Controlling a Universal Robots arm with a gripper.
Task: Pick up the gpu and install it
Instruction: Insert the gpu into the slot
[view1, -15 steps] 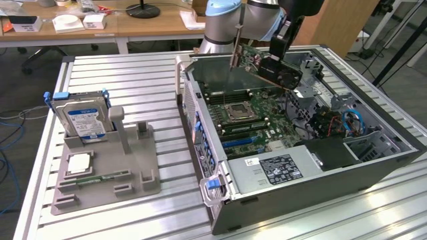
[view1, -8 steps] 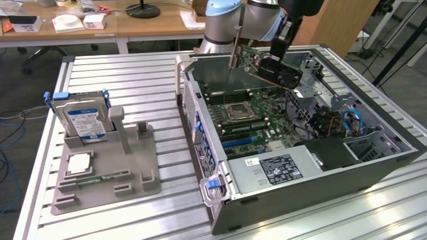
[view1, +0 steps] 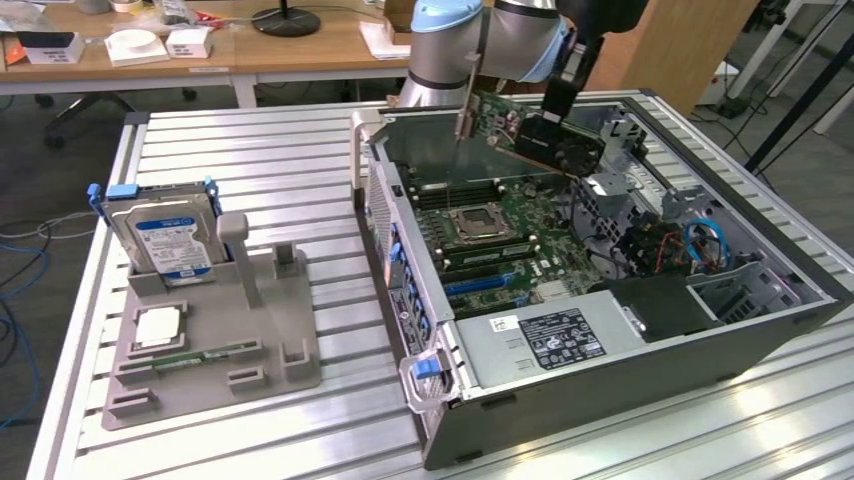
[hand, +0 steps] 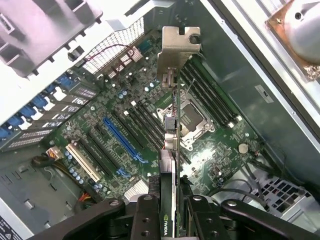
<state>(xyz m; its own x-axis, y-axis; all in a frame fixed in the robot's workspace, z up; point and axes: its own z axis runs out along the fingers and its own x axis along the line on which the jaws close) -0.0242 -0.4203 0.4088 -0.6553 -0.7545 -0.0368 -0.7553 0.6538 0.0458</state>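
The gpu (view1: 514, 128) is a green card with a black fan cooler and a silver end bracket. It hangs tilted in the air above the open computer case (view1: 587, 395), over the motherboard (view1: 487, 235). My gripper (view1: 554, 125) is shut on its cooler end. In the wrist view the gpu (hand: 172, 125) runs edge-on away from my gripper (hand: 170, 212), its silver bracket (hand: 177, 47) at the far end. Below it lie the motherboard (hand: 145, 135), the blue expansion slot (hand: 121, 140) and the CPU socket (hand: 192, 117).
A grey fixture (view1: 214, 330) on the slatted table at the exterior view's left holds a hard drive (view1: 167, 240), a CPU chip (view1: 158, 327) and a memory stick (view1: 203, 356). Inside the case are a power supply (view1: 561, 340), cables (view1: 694, 245) and drive bays.
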